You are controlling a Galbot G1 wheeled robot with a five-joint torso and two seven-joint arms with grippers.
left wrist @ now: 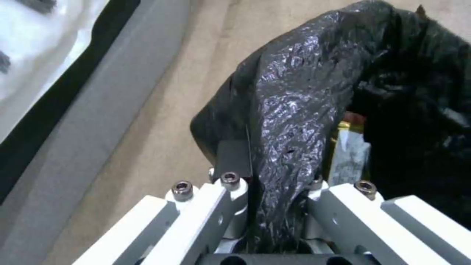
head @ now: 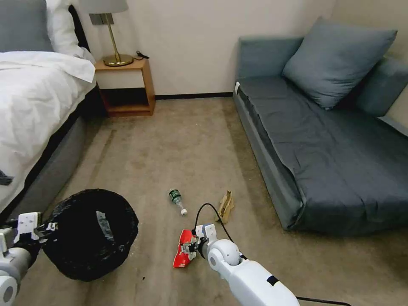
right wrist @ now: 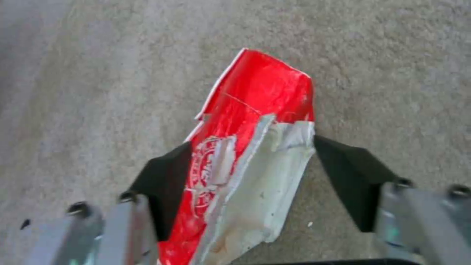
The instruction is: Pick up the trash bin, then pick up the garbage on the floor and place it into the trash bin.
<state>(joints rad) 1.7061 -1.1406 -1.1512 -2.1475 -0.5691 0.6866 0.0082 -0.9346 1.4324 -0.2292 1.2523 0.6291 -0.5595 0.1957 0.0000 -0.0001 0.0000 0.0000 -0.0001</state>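
At far left we see the left gripper (head: 50,228) clamped on the bag-lined rim of the trash bin (head: 91,233), beside the bed (head: 34,110); through the left wrist camera we see a yellow-brown snack wrapper (left wrist: 346,147) inside the bin's black liner (left wrist: 294,110). Farther right on the carpet (head: 178,140) we find the clear green-labelled plastic bottle (head: 177,200). Next, the right gripper (head: 186,247) straddles the red-and-white snack packet (head: 183,254); its black fingers (right wrist: 167,180) stand parted on either side, not yet closed. Beyond lies the small brown paper bag (head: 226,206), near the grey sofa (head: 323,140).
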